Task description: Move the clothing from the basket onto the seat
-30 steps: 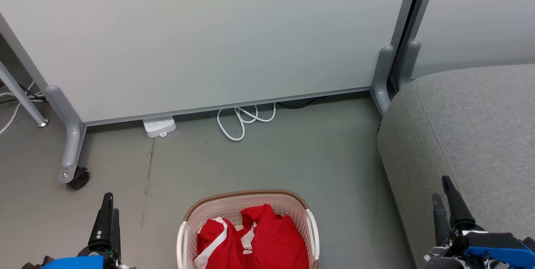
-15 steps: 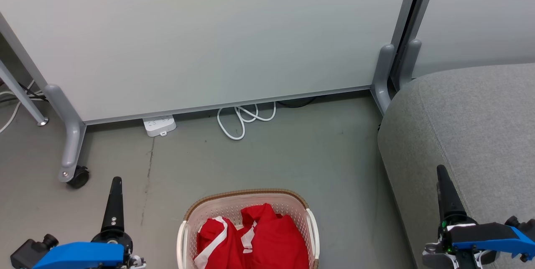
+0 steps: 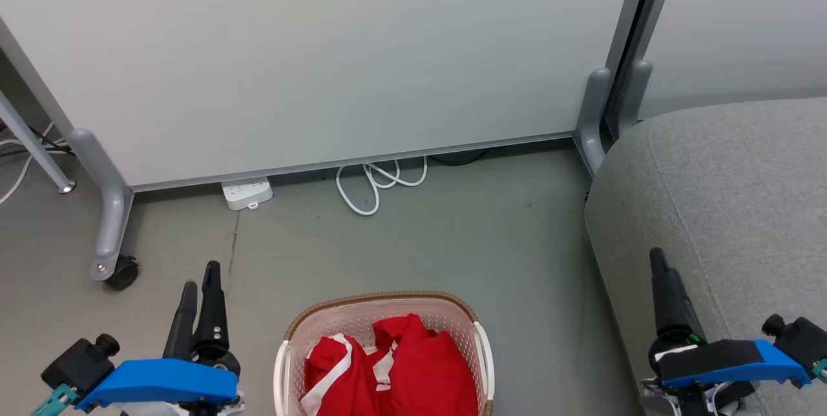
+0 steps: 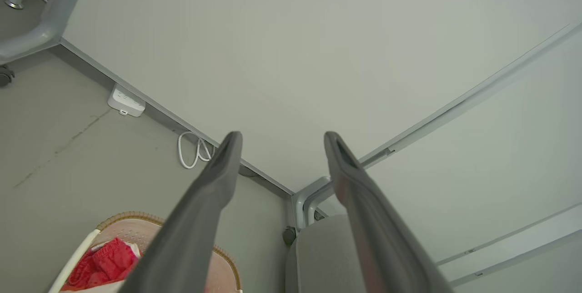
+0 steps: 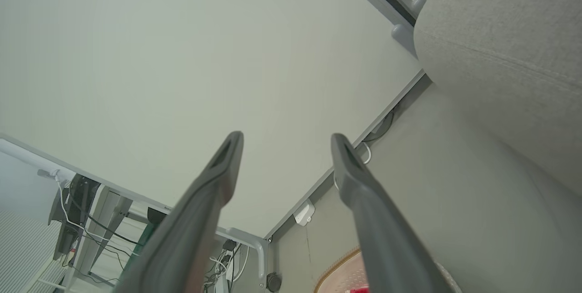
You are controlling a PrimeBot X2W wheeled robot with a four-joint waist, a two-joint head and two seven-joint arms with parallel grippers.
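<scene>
On floor, front-centre: basket [image 3: 381,297] stands upright btw the two arms, open top facing up. Prob. put there so either arm can reach in.
Clothing [image 3: 400,371]: red w/ white stripes, a crumpled heap inside the basket, piled to about rim height. None on the seat yet.
Seat [image 3: 743,196]: grey cushion on the robot's right, near the basket but apart, w/ a strip of bare floor [image 3: 452,241] btw them. Its top looks higher than the basket rim, so I'd expect a lift-then-carry to the right.
L gripper [image 3: 200,277]: just left of the basket, fingers spread, nothing btw them. It points fwd, not down into the load.
R gripper [image 5: 286,137]: seen against the seat's left edge in head view, fingers parted, holding nothing.
Why held so: both look staged either side of the load. My guess is the L arm is better placed for the pick and the R arm sits nearer the drop spot.
Stage: start, no garment gripped.
Bkgd: pale partition panel [image 3: 323,48] on a caster [image 3: 121,274]. White power strip [image 3: 246,194] and coiled white cable [image 3: 378,187] lie at its base, well apart from the basket.
Writing/labels: none legible. Marks on the power strip are too small to read.
</scene>
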